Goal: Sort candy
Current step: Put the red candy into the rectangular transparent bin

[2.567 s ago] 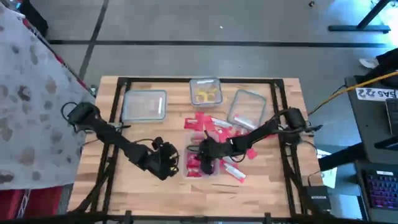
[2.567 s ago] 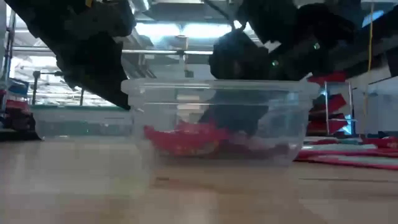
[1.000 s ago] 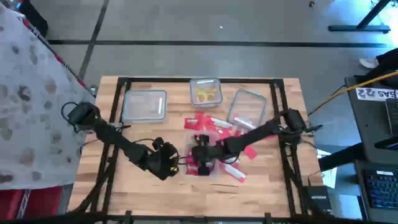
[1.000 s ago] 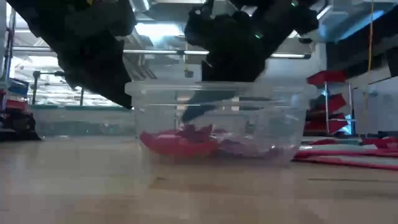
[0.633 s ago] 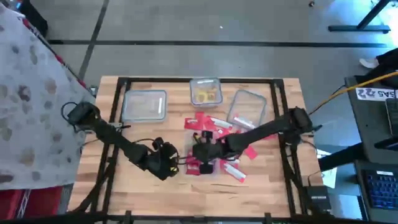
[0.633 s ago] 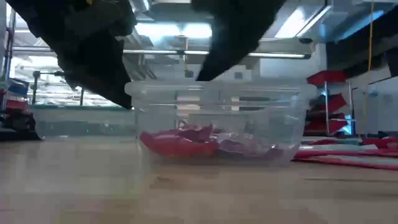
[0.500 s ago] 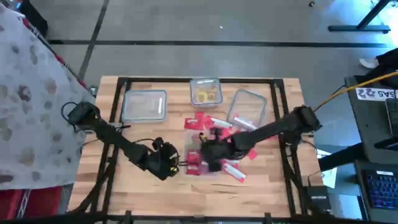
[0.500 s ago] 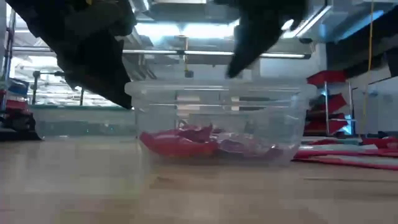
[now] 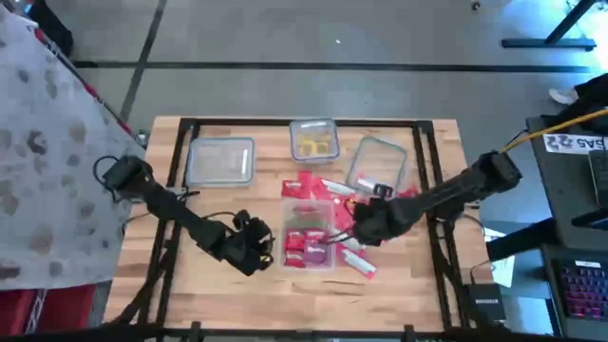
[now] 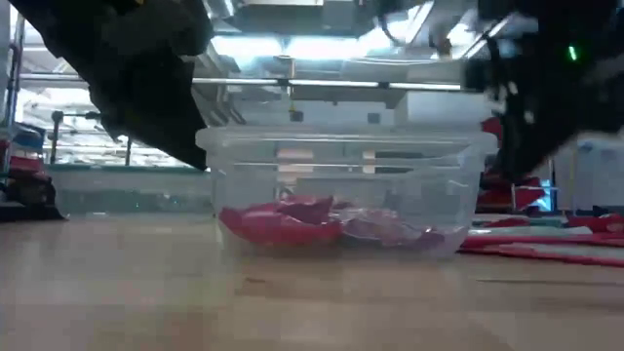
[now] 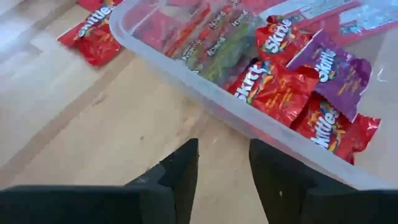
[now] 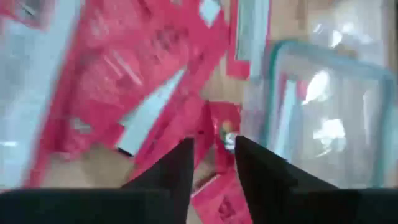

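Sorting in progress, judged roughly midway. A clear tub [image 9: 310, 244] near the middle of the worktop's [image 9: 408, 285] front half already holds red Skittles packets [image 11: 273, 93] and one purple Skittles packet [image 11: 329, 68], with some long flat bars alongside. A second tub [image 9: 314, 140] at the middle of the far edge holds the small yellow pieces [image 9: 314, 144]. The tub [image 9: 221, 160] towards the far left corner looks empty, and the tub [image 9: 377, 163] right of centre at the far edge holds little that can be made out.

Still to sort: a loose heap of red packets [image 9: 318, 189] lying on the wood between the far tubs and the front tub, a few more [image 9: 356, 264] strewn to the front tub's right, and one red packet [image 11: 94, 38] on the wood outside the tub's wall.

The right gripper [image 9: 366, 224] hangs just beside the front tub's right wall, above the loose heap; its fingers are parted with nothing between them, and red packets lie directly ahead of it. The left gripper [image 9: 255, 245] waits just off the front tub's left wall, its fingers [image 11: 180, 174] narrowly apart and empty, the tub's contents just beyond its tips.
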Controlling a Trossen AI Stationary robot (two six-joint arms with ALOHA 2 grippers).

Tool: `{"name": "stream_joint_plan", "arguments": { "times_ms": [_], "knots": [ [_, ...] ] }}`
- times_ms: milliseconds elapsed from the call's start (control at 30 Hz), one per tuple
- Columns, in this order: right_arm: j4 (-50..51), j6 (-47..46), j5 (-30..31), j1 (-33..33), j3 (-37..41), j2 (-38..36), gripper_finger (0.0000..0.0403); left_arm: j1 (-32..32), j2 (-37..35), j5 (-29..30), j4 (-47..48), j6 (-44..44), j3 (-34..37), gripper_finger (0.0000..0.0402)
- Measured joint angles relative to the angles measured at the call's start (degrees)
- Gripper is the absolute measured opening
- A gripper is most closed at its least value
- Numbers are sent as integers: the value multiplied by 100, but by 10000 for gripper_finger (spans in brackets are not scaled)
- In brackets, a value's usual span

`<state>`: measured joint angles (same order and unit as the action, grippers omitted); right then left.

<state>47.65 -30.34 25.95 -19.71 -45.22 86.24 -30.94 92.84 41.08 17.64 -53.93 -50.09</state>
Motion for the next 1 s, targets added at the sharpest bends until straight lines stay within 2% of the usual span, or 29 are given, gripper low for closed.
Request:
{"name": "stream_joint_plan", "arguments": {
  "times_ms": [200,533,633,767,900,1000],
  "knots": [
    [-1083,358,308,189,605,27,116,23,2,0,-76,151,-2,129],
    [-1427,663,382,668,924,29,110,79,0,0,-75,149,-2,129],
    [-1481,669,286,749,943,29,79,81,0,0,-73,144,-2,129],
    [-1470,685,195,739,943,29,13,83,1,0,-73,144,-1,129],
    [-1310,629,131,634,792,32,6,80,0,0,-73,144,-2,129],
    [-944,658,189,355,326,26,3,81,2,-2,-73,127,-2,129]
  ]
}}
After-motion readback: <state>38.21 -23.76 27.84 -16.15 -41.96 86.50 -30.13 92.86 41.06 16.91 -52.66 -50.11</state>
